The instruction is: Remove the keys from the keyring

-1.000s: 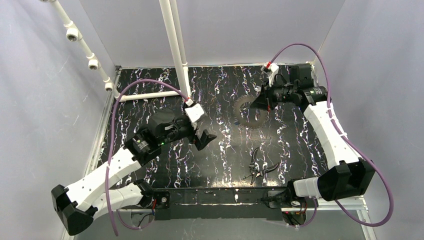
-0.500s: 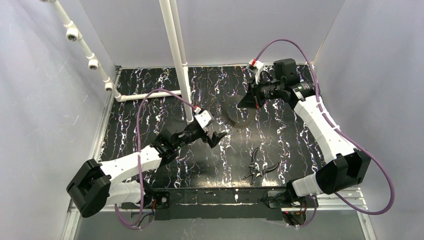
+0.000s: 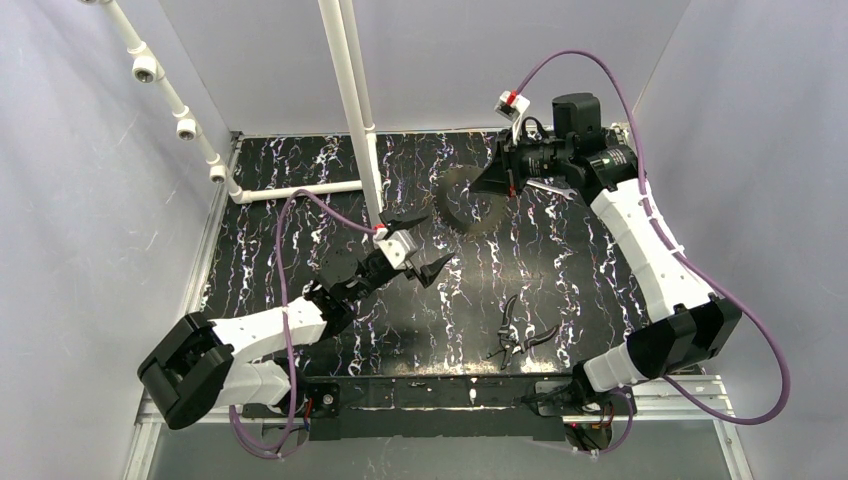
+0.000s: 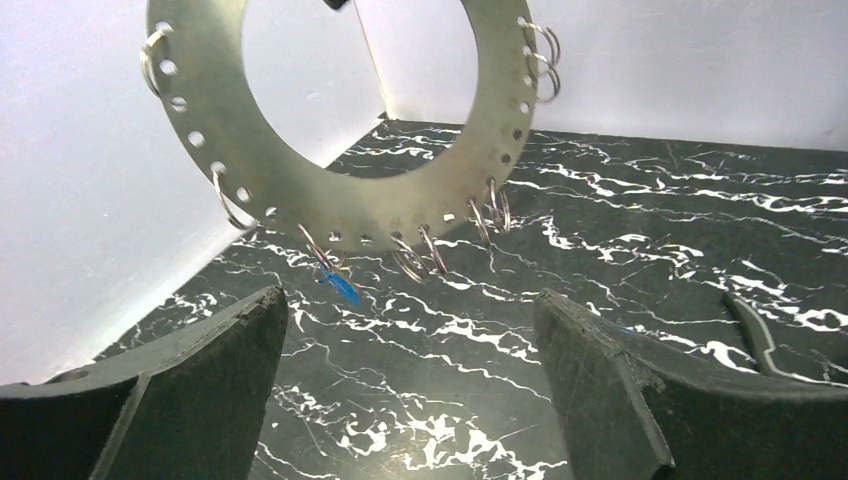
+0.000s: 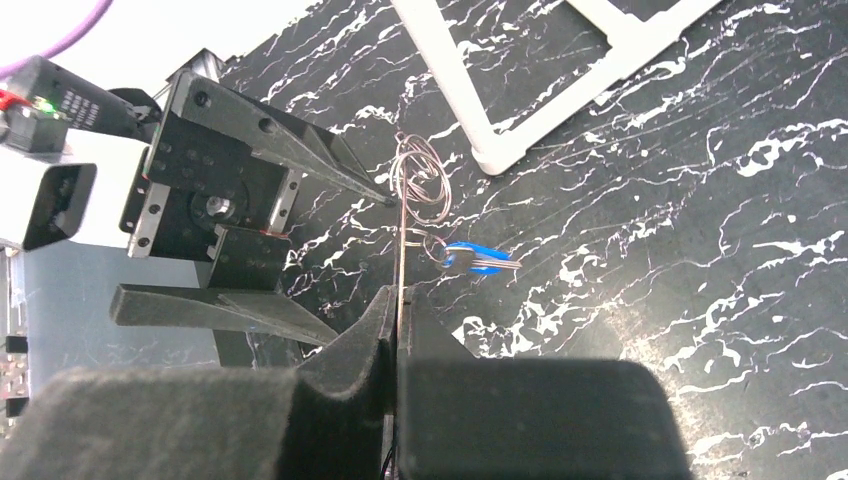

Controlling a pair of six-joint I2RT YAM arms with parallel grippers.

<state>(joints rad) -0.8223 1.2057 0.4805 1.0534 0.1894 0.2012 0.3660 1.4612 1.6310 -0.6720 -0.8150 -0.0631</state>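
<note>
I see my arms point(image 3: 265, 325) as white shells with black joints. A purple cable point(image 3: 285, 290) trails behind each wrist. The left gripper point(image 3: 440, 237) has black wedge fingers point(image 4: 620, 390), with a screwed black plate point(image 5: 215, 200) behind them and a green light point(image 5: 40, 103) beyond.

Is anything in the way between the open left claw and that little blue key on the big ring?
Nothing visible does. The left gripper faces the blue key across open air. The key hangs below the keyring, which the right gripper grips by its rim; only small wire rings hang beside it.
</note>
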